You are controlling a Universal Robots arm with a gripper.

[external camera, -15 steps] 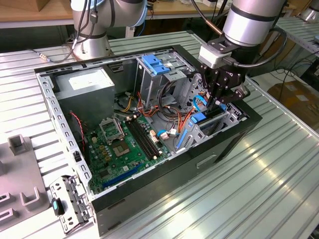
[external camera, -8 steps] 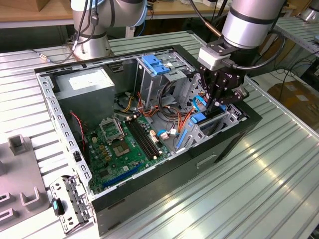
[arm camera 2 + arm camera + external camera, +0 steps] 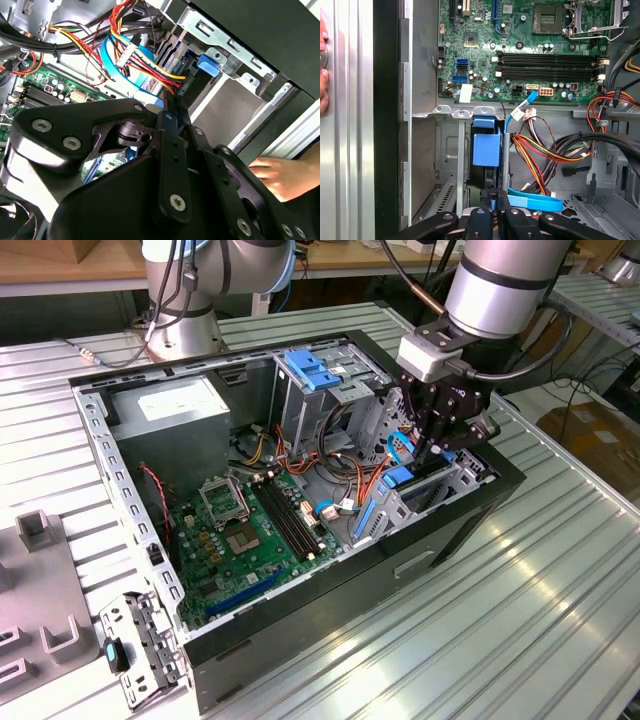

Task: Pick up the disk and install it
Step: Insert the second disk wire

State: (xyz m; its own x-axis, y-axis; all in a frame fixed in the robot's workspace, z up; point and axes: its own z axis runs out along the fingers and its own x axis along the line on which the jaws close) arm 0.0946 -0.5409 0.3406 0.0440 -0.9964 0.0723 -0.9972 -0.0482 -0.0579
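**One disk, edge-on in the bay — seating is the fiddly bit**

One arm over the open PC case (image 3: 505,485), gripper (image 3: 437,445) down at the drive cage (image 3: 440,485) on the exterior view's right, near the case's front wall. The disk (image 3: 486,150) stands on edge inside the cage: blue carrier w/ a blue end tab (image 3: 482,123) pointing toward the motherboard (image 3: 520,45). In the first wrist view the gripper's (image 3: 492,200) jaws are drawn narrow, nipping the disk's thin near edge; the disk looks partly down in its slot, not fully home, tho I can't tell how deep it sits.

Doing it well, to my eye:
- Keep the carrier square to the cage rails; any tilt and the blue frame prob binds on the sheet-metal lips.
- Push straight along the slot, slow, no sideways load.
- Mind the wiring: the red/yellow/orange cable bundle (image 3: 545,150) and the flat blue cable (image 3: 535,202) lie just beside the disk, on the side away from the case wall. Snagging those is the main risk.
- A person's hand (image 3: 282,175) rests on the table just outside the case, near the gripper — worth watching clearance.

In the second wrist view the blue tab (image 3: 208,65) sits at the cage mouth w/ the linkage close behind it.
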